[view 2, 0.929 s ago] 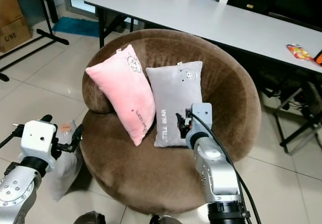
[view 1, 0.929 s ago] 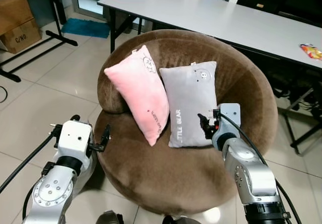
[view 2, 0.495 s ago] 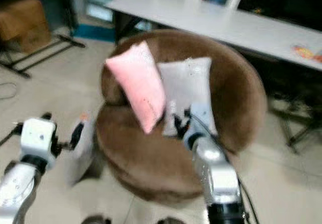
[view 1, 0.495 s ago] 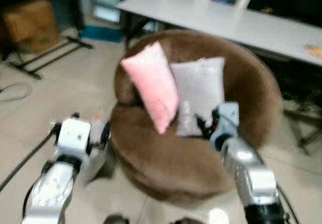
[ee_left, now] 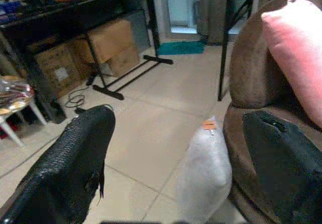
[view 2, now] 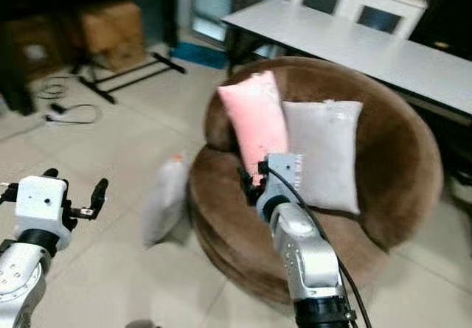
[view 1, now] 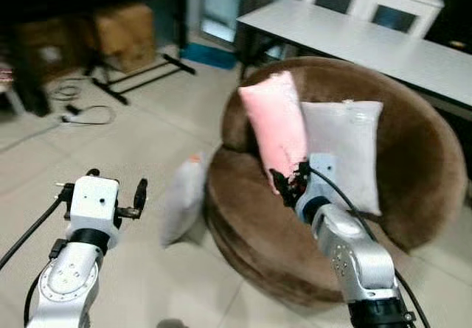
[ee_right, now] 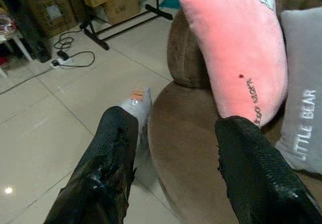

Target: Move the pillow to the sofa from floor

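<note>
Nearest, at about seven o'clock in the head view, the left gripper (view 1: 114, 200) hangs over bare tile with its black fingers spread wide and nothing between them, apparently readied for a grab. At five o'clock the right gripper (view 1: 289, 183) hovers over the sofa (view 1: 413, 158) seat, fingers likewise parted and empty, probably parked out of the way. Just beyond the left gripper, near the centre, the grey floor pillow (view 1: 182, 199) stands on edge, propped against the sofa's outer wall, so it awaits lifting. Farther, toward one o'clock, a pink pillow (view 1: 274, 125) and a grey pillow (view 1: 343, 147) lean on the backrest, leaving seat space in front.
</note>
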`<state>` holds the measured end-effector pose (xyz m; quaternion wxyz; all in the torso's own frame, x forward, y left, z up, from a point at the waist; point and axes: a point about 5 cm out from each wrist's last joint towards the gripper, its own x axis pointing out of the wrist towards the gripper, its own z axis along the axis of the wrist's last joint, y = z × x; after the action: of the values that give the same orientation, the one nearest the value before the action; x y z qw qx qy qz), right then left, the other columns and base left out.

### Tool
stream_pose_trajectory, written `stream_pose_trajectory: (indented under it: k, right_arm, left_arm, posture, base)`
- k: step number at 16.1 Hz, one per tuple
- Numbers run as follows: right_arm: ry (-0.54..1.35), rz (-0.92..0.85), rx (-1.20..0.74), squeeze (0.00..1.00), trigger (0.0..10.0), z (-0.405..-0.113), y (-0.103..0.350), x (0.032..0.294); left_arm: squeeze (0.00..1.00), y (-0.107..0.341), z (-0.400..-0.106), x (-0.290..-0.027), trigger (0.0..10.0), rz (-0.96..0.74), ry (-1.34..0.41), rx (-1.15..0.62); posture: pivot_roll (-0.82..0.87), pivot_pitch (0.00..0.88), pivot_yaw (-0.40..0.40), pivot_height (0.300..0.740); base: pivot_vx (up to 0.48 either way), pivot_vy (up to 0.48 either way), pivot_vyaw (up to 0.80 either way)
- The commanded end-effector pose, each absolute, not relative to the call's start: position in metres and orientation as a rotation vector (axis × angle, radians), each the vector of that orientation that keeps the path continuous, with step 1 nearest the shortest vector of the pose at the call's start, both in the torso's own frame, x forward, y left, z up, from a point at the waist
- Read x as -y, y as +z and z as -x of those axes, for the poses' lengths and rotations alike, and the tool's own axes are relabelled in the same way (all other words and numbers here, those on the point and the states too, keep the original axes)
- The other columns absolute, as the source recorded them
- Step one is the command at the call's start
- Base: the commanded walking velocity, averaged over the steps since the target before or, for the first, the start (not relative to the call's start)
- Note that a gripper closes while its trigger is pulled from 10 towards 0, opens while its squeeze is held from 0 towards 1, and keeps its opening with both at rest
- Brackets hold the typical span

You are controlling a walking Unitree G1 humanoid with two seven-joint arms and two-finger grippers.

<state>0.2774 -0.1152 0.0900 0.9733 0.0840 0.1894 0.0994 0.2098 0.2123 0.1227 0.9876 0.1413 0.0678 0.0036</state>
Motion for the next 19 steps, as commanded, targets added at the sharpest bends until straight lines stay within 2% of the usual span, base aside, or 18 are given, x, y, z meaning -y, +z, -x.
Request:
stream_pose_trajectory:
  k: [1,11,13,15,17,19]
  right_arm:
    - [0.105,-0.141,-0.381,0.00,10.0,-0.280,0.087,0.134]
    - [0.062,-0.046,-0.334,0.00,10.0,-0.282,0.089,0.139]
    - [0.063,0.087,-0.256,0.00,10.0,-0.284,0.091,0.143]
    - [0.027,0.145,-0.237,0.00,10.0,-0.282,0.083,0.150]
    - [0.014,0.137,-0.291,0.00,10.0,-0.277,0.060,0.155]
    - [0.047,0.057,-0.315,0.00,10.0,-0.274,0.057,0.152]
  left_arm:
    - [0.00,0.123,-0.213,-0.205,10.0,-0.280,-0.027,-0.122]
    - [0.00,0.121,-0.216,-0.208,10.0,-0.342,-0.070,-0.106]
    - [0.00,0.113,-0.215,-0.216,10.0,-0.367,-0.068,-0.098]
    - [0.00,0.107,-0.213,-0.222,10.0,-0.380,-0.062,-0.099]
    - [0.00,0.099,-0.211,-0.226,10.0,-0.396,-0.057,-0.104]
    - [0.00,0.098,-0.208,-0.228,10.0,-0.402,-0.041,-0.101]
  posture:
    - [0.01,0.000,-0.105,0.740]
    - [-0.02,0.000,-0.084,0.740]
    - [-0.03,0.000,-0.062,0.740]
    - [-0.04,0.000,-0.057,0.740]
    - [-0.03,0.000,-0.058,0.740]
    - [-0.03,0.000,-0.063,0.740]
  base:
    - [0.000,0.000,0.00]
    - [0.000,0.336,0.00]
    - [0.000,0.368,0.00]
    - [0.000,0.366,0.00]
    - [0.000,0.368,0.00]
    - [0.000,0.369,0.00]
